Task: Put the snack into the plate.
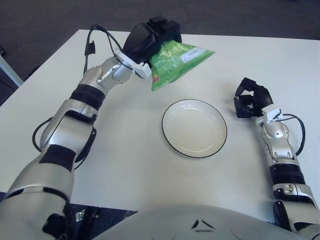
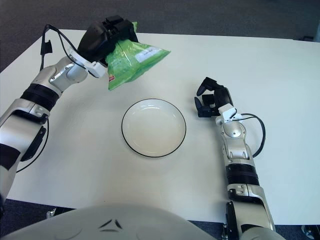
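Snack (image 1: 177, 62) is the green bag clamped in the left hand (image 1: 152, 40), held up off the white table (image 1: 125, 165) with none of it touching the surface. The hand's dark fingers (image 1: 167, 30) close over the bag's upper left end, and the rest of the bag juts out to the right and slightly down, with a pale label patch on its top face (the print on it is too small to read) and a small red mark near its lower left corner. The left arm reaches in from the lower left, a black cable looping beside its wrist.

Below and to the right of the bag lies the plate (image 1: 172, 142), white with a thin dark rim, flat on the table and holding nothing. In both views the bag's lower tip shows just above the plate's far left rim, not yet over its middle.

The right hand (image 1: 252, 97) shows to the right of the plate, well apart from it, its black fingers curled inward on nothing.
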Motion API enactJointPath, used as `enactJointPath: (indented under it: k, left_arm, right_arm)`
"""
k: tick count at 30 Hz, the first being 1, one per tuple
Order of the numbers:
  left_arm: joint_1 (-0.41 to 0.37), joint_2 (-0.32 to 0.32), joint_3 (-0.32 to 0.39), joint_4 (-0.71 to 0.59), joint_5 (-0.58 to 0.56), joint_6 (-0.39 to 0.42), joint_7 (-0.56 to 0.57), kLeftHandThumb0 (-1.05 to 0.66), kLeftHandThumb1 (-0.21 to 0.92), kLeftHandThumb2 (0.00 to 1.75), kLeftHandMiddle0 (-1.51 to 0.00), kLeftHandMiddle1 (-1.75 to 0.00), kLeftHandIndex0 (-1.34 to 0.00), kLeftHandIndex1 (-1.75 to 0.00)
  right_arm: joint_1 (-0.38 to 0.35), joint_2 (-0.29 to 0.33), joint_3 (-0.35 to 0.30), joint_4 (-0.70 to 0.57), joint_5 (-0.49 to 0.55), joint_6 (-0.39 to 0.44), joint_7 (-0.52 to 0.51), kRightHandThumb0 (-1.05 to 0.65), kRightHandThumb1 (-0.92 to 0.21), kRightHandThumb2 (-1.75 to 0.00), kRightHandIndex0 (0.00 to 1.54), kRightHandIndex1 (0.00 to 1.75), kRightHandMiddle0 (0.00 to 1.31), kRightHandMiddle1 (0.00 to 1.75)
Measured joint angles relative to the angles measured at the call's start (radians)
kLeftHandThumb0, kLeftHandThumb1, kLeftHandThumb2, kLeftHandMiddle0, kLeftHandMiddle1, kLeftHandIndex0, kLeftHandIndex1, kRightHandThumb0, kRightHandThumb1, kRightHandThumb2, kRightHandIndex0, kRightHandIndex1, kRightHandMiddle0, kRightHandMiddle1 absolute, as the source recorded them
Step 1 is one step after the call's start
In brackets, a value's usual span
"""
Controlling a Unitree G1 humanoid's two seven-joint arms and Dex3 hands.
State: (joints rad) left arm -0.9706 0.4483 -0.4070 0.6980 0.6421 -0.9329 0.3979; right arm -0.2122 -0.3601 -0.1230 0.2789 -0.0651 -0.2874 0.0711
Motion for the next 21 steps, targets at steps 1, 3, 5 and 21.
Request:
enactJointPath:
  k: [1,3,5,21]
  left_arm:
    - [0.006,-0.002,0.005,-0.016,-0.012,-0.013,-0.014,0.00,0.00,1.65,-0.87,-1.67,-0.61,-1.75]
    - [0.016,-0.005,0.012,-0.051,-0.037,-0.040,-0.045,0.00,0.01,1.65,-0.87,-1.68,-0.61,-1.75]
    - [0.026,-0.005,0.014,-0.088,-0.066,-0.073,-0.086,0.00,0.01,1.65,-0.87,-1.68,-0.61,-1.75]
    - [0.063,-0.015,-0.038,-0.150,-0.356,-0.229,-0.457,0.00,0.03,1.64,-0.85,-1.70,-0.60,-1.75]
  right_arm:
    - [0.000,0.000,0.000,0.000,0.000,0.000,-0.001,-0.51,-0.26,-1.39,1.37,1.75,0.66,1.75]
    - [-0.001,0.000,0.001,0.001,0.000,-0.001,-0.001,-0.51,-0.26,-1.38,1.37,1.75,0.66,1.75]
    - [-0.002,0.000,0.002,0.002,0.000,-0.001,-0.001,-0.51,-0.26,-1.38,1.37,1.75,0.66,1.75]
    - [-0.002,-0.001,0.008,-0.003,-0.006,0.006,-0.010,-0.50,-0.27,-1.38,1.35,1.75,0.66,1.75]
